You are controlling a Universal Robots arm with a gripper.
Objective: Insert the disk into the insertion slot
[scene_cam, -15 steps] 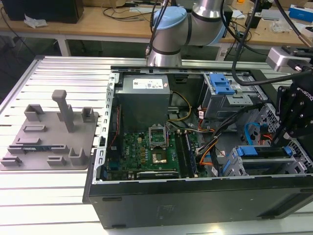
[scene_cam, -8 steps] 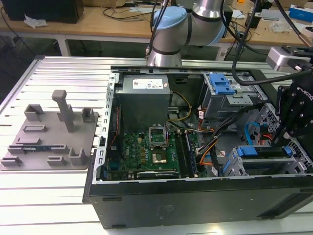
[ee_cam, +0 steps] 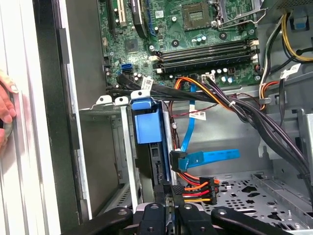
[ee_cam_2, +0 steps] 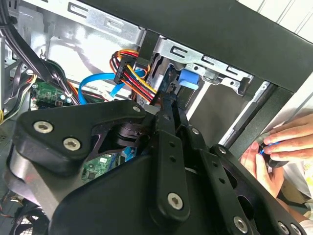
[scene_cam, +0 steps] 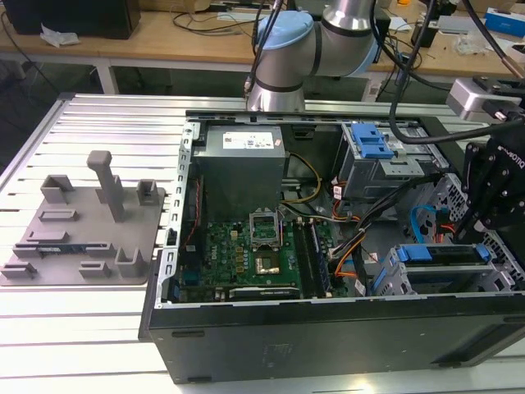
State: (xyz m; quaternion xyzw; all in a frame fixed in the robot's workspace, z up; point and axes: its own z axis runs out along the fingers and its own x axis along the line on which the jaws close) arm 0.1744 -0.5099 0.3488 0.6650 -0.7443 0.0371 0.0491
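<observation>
In the first wrist view the disk [ee_cam: 155,164] stands on edge, a thin dark slab with its blue carrier tab [ee_cam: 145,125] at the far end. It sits between the grey perforated walls of the insertion slot [ee_cam: 119,147]. My gripper [ee_cam: 168,195] is shut on the disk's near edge, its fingers close together. The second wrist view shows the gripper [ee_cam_2: 168,111] reaching toward the blue carrier [ee_cam_2: 188,78] inside the slot's cage [ee_cam_2: 210,63]. In the exterior view the gripper [scene_cam: 477,232] hangs over the blue-framed disk [scene_cam: 443,254] in the slot [scene_cam: 392,277] at the case's front right corner.
Orange, red and black power cables [ee_cam: 195,188] and a blue data cable [ee_cam: 210,157] lie beside the slot. A person's hands hold a small dark object beside the case. A taller bay with a blue latch [scene_cam: 373,141], the motherboard [scene_cam: 254,246] and a grey fixture plate [scene_cam: 82,222] are in view.
</observation>
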